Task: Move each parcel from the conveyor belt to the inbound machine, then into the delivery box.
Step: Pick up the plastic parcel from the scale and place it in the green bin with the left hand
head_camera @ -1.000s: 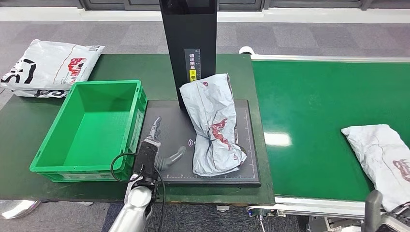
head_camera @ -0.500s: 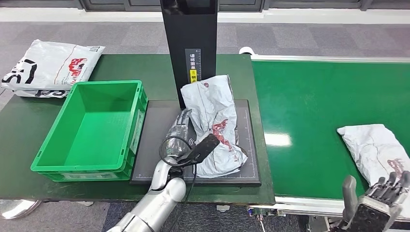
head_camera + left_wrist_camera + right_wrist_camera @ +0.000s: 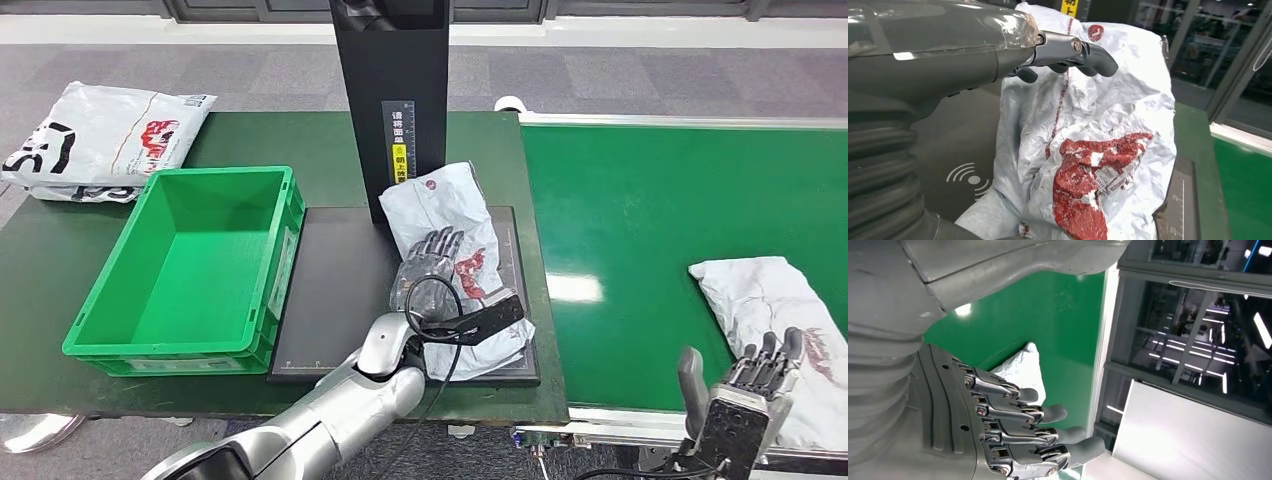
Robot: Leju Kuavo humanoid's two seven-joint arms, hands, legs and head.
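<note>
Right hand [image 3: 1013,435] with fingers [image 3: 1048,413] apart and lightly curled, holding nothing. Beyond the fingers, corner of a white parcel [image 3: 1023,371] lying on the green conveyor belt [image 3: 1048,315] (hand and parcel apart).

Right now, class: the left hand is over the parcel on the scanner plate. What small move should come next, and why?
Probably close the left hand on the grey parcel. Its fingers lie spread over the crumpled bag on the black scanner plate, not yet gripping, and the green box beside it stands empty.
</note>
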